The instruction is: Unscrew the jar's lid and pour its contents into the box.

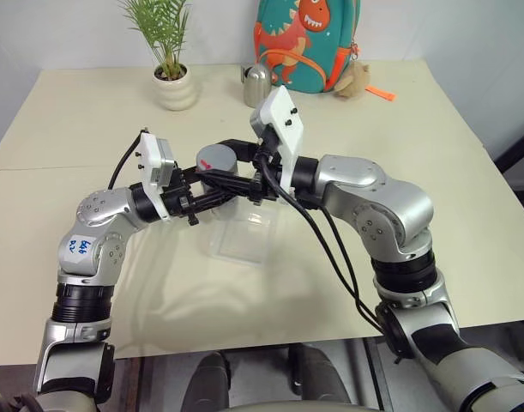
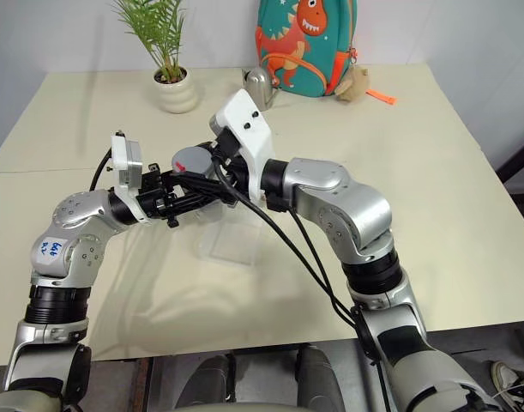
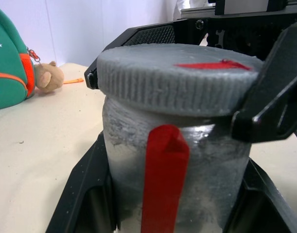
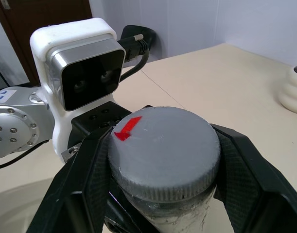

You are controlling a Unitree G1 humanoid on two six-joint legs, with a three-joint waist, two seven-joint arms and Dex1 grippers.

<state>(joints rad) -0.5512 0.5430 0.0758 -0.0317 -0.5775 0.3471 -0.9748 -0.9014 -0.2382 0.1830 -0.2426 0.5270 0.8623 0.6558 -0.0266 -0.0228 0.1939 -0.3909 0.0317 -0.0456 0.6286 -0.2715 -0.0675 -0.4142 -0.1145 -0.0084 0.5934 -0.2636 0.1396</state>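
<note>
Above the box (image 1: pixel 242 239), my left gripper (image 1: pixel 212 196) clamps the jar (image 3: pixel 175 179) and my right gripper (image 4: pixel 160 165) clenches its lid (image 4: pixel 164 158); if the jar slips while I twist, both may just turn together.

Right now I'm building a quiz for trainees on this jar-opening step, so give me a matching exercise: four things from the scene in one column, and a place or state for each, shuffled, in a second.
Things:
1. lid
2. jar
3. box
4. plant pot

Places or states:
A. on the table below the raised jar
B. at the far edge of the table, beside a metal watering can
C. clamped by the right gripper, on the jar
D. held around its body by the left gripper, above the table

Pairs: 1-C, 2-D, 3-A, 4-B
</note>
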